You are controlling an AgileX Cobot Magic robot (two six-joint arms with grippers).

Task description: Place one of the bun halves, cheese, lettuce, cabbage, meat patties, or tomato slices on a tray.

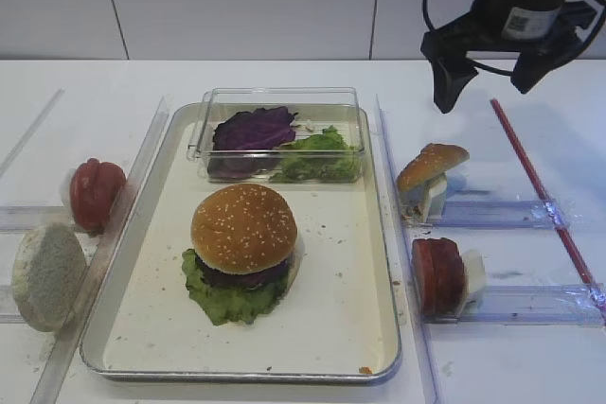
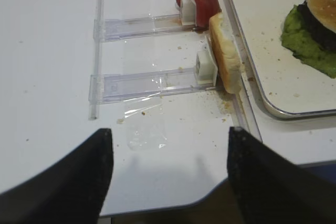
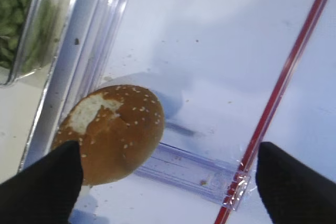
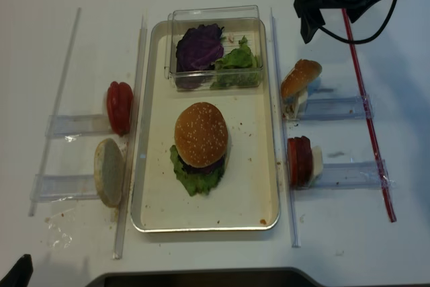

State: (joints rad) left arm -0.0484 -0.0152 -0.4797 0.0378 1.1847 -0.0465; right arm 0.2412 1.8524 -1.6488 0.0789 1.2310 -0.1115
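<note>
Bun top [image 3: 113,132], right of the tray [image 1: 388,281]: probably light and squashy, so you should pinch its rim gently. Right gripper [image 3: 168,182] hangs above, jaws spread, empty.

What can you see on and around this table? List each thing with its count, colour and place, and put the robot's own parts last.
tray: one, silver, centre of table.
burger: one, sesame bun over purple and green layers, on tray.
plastic box: one, clear, back of tray.
cabbage: purple, in box, left.
lettuce: green, in box, right.
bun top: one, golden-brown, right rack.
flat bun half: one, pale, left rack.
tomato slices: red, left and right racks.
right gripper: black, open, raised above bun top.
left gripper: black, open, over front left of table.
</note>
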